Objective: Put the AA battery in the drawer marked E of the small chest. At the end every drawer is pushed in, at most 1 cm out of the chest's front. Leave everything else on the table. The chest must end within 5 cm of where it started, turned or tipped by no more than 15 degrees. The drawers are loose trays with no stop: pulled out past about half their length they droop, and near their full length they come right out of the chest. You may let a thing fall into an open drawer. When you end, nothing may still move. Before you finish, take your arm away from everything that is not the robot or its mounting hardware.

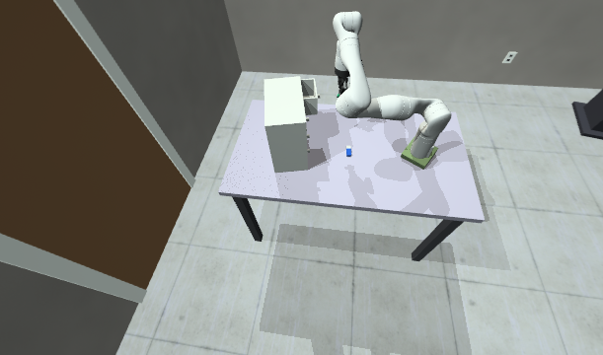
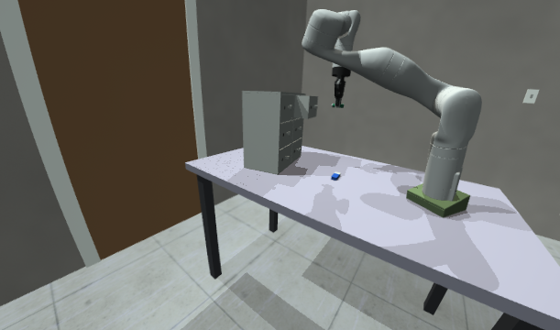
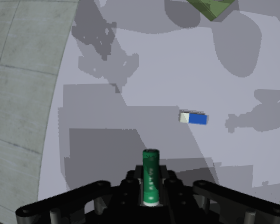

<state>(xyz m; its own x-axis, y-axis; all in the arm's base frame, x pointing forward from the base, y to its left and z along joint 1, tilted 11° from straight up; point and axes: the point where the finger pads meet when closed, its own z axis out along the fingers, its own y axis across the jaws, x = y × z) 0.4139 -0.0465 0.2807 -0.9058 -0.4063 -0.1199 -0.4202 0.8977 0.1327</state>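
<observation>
Holding the green battery above the bench (image 1: pixel 395 194) (image 2: pixel 376 220)
The claw (image 1: pixel 341 95) (image 2: pixel 338 105) (image 3: pixel 150 175) is nearly closed, gripping the battery (image 3: pixel 151 175) near the bench's far edge, beside an open top drawer (image 1: pixel 311 106) (image 2: pixel 312 106).

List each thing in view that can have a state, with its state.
Gripper: shut on the battery, raised above the table's height.
Green battery: held, off the table.
Top drawer farther from the exterior camera: pulled out.
Other five drawers: look pushed in.
Chest: upright.
Blue-and-white block: lying on the table.
</observation>
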